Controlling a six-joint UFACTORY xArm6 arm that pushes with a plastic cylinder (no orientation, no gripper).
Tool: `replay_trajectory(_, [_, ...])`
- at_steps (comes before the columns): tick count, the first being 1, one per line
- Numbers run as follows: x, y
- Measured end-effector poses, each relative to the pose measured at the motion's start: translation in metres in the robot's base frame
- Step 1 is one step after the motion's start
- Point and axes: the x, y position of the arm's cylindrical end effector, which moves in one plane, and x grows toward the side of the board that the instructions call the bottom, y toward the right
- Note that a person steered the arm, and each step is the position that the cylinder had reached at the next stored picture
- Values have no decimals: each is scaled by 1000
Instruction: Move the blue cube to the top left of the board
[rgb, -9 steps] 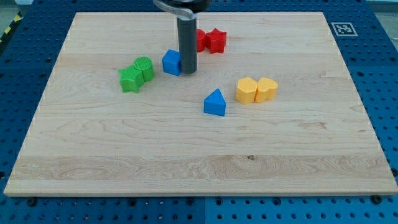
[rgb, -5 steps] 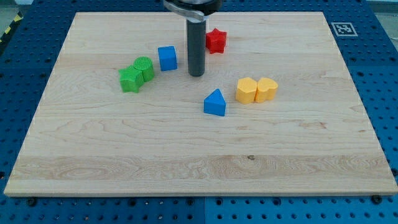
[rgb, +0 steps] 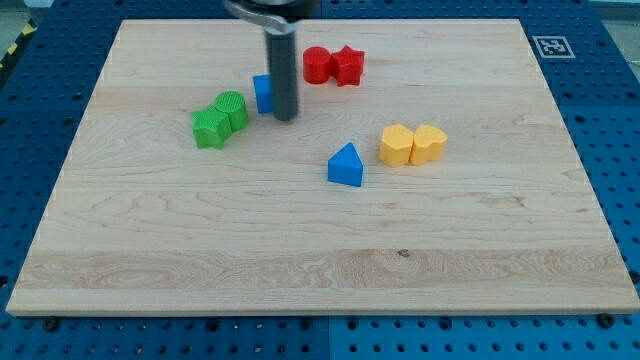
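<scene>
The blue cube (rgb: 262, 93) sits on the wooden board (rgb: 320, 250) left of centre in the upper half, partly hidden by my rod. My tip (rgb: 285, 116) rests on the board against the cube's right side, slightly toward the view's bottom. The green blocks lie just left of the cube.
Two green blocks (rgb: 219, 119) touch each other left of the cube. Two red blocks (rgb: 333, 65) sit near the view's top. A blue triangular block (rgb: 346, 165) lies at centre. Two yellow blocks (rgb: 412, 145) sit to its right. A marker tag (rgb: 551, 46) is at the top right corner.
The blue cube was pushed a little up and left, then my tip swung right and away, and has now come back left against the cube's right side.
</scene>
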Motion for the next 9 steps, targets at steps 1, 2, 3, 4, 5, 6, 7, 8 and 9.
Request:
replay_trajectory(1, [-29, -42])
replay_trajectory(2, [-26, -12])
replay_trajectory(3, [-2, 26])
replay_trajectory(4, [-35, 23])
replay_trajectory(5, [-70, -4])
replay_trajectory(6, [-70, -13])
replay_trajectory(7, [-65, -22])
replay_trajectory(8, [-54, -22])
replay_trajectory(9, [-54, -22])
